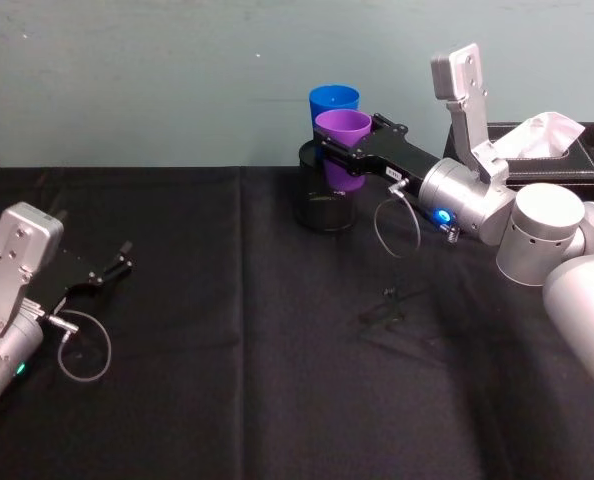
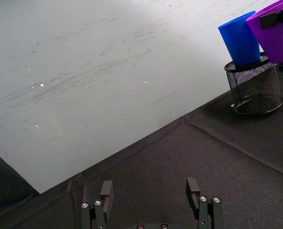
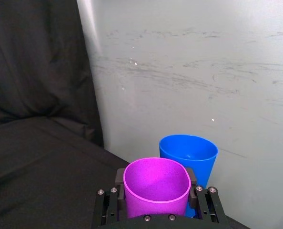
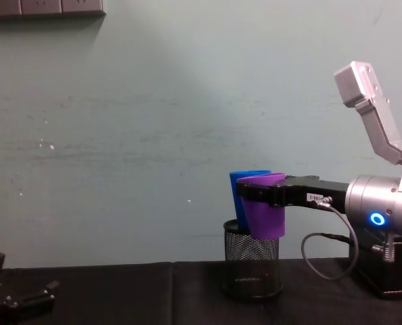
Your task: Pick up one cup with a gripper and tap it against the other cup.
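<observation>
My right gripper (image 1: 349,140) is shut on the purple cup (image 1: 342,130), holding it upright in the air over the black wire-mesh pen holder (image 1: 325,205). The blue cup (image 1: 333,100) stands in that holder, right behind the purple one. In the right wrist view the purple cup (image 3: 156,183) sits between the jaws with the blue cup (image 3: 191,150) close against its far side; I cannot tell whether they touch. From the chest the purple cup (image 4: 263,210) overlaps the blue cup (image 4: 240,181). My left gripper (image 1: 117,262) rests open at the table's left.
A black box with white tissue (image 1: 547,150) stands at the back right, behind my right arm. A small black object (image 1: 387,305) lies on the black cloth in the middle. A pale green wall (image 1: 177,70) closes off the table's far edge.
</observation>
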